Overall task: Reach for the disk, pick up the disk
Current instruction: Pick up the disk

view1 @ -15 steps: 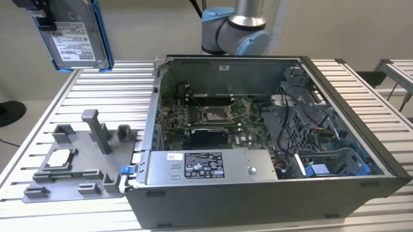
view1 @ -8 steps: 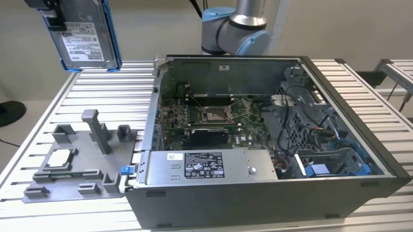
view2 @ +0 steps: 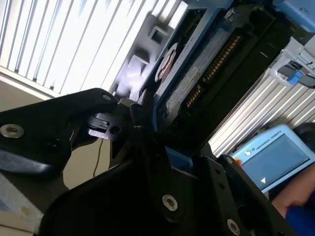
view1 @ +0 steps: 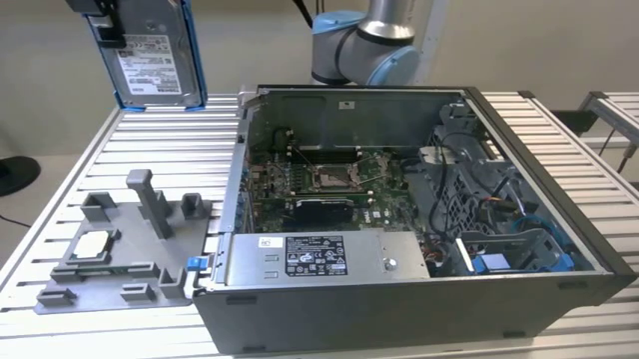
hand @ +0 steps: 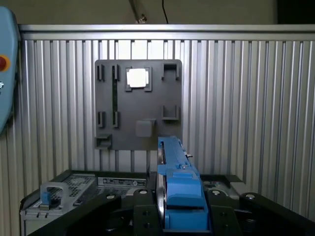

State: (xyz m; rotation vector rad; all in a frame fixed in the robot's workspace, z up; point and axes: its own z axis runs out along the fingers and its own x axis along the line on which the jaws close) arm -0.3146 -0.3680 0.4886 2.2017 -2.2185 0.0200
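Exterior view high, oblique over table [view1: 150, 142]; both wrist views hug disk [hand: 179, 187].

The rounded silver-grey arm joint [view1: 384, 30] carries light-blue caps [view1: 334, 24], and the matte black gripper's [hand: 182, 216] angular link plates [view2: 142, 196] bear silver screws [view2: 170, 202].

The black gripper [view1: 103, 22] held the disk [view1: 155, 63], whose silver-grey face bore a white label with dark print and whose edges were framed in bright blue. Below the gripper, the table [view1: 150, 149] was pale silver, ribbed in parallel slats. The fixture plate [view1: 115, 258] lying there was matt mid-grey, and the small chip [view1: 93, 243] set in it shone silver-white. Farther from the gripper, the computer case [view1: 399, 314] was dark grey and its circuit board [view1: 330, 179] green.
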